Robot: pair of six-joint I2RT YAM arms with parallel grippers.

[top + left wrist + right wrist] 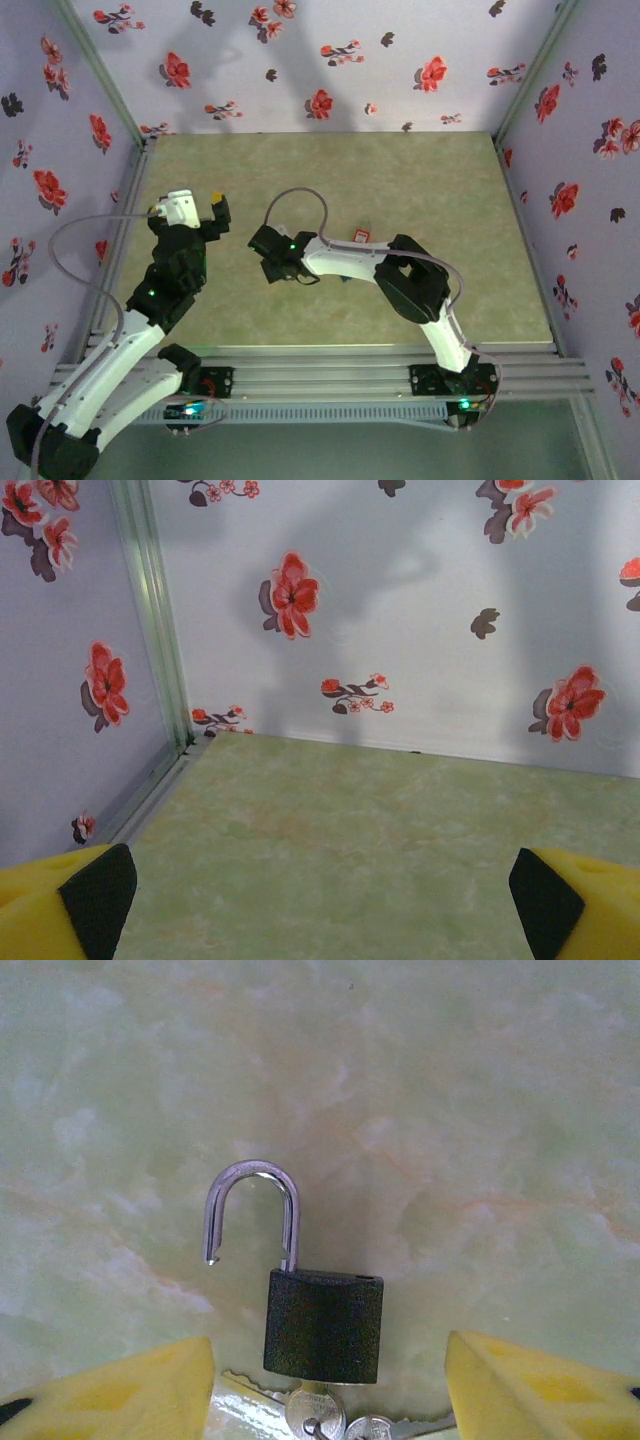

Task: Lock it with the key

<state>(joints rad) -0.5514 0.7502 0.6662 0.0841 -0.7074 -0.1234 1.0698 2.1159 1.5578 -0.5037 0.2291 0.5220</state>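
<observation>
Pale green marbled table [480, 1110] carries the black padlock [323, 1325] lying flat near its middle, with the shackle [252, 1210] swung open, keys [330, 1422] at its lower end, and the right claw [327, 1360] spread astride the body, one yellow finger on each side with a gap to the lock. Beyond the shackle the table runs bare. Well apart on the left, the left claw [320, 895] hangs spread wide over open table, facing the back corner where the flowered walls [400, 600] meet its edges.
</observation>
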